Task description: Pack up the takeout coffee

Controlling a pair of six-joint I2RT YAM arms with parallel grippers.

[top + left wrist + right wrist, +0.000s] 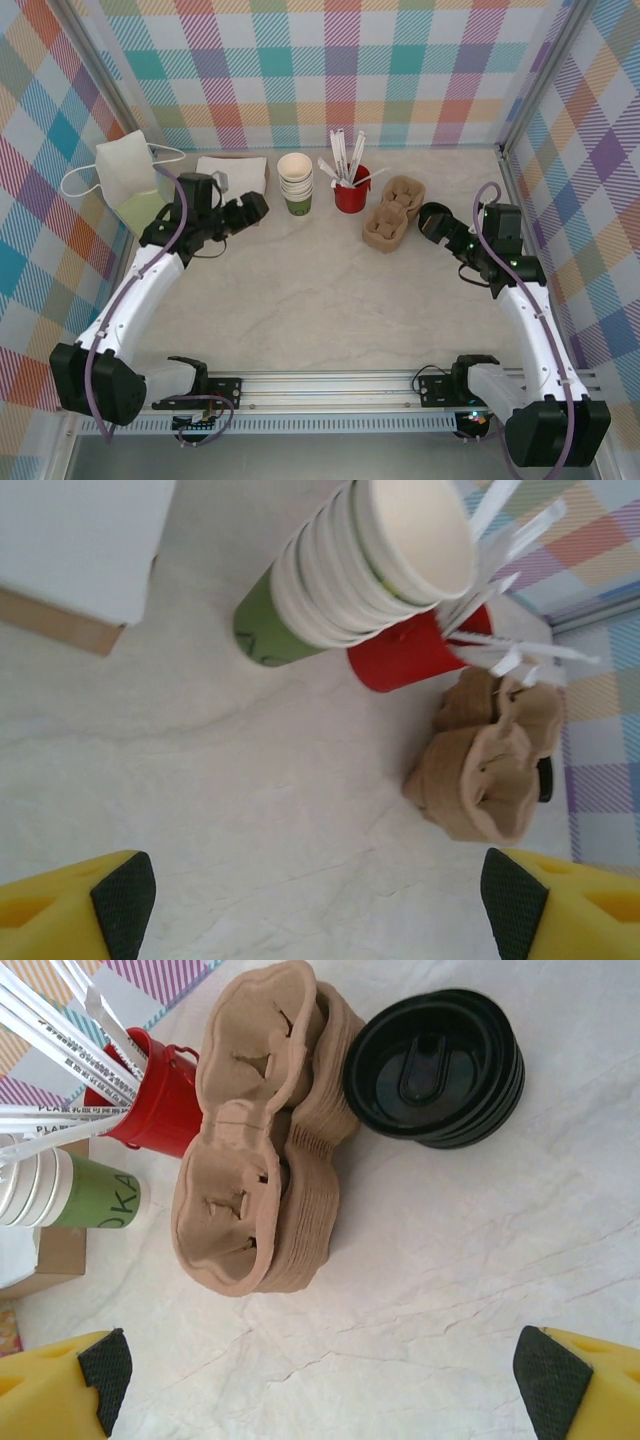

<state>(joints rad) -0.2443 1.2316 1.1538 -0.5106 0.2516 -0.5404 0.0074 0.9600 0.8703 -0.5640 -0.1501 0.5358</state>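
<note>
No lidded takeout coffee is in view. A stack of lidless cream cups with a green band stands at the back centre. A stack of black lids lies right of the brown pulp cup carriers. My left gripper hovers left of the cup stack, open, with only bare table between its fingers. Just right of the lids and well above the table is my right gripper, open wide and holding nothing.
A red cup of white stirrers stands between the cup stack and the carriers. A white paper bag with handles and flat white-and-brown bags lie at the back left. Plaid walls enclose the table.
</note>
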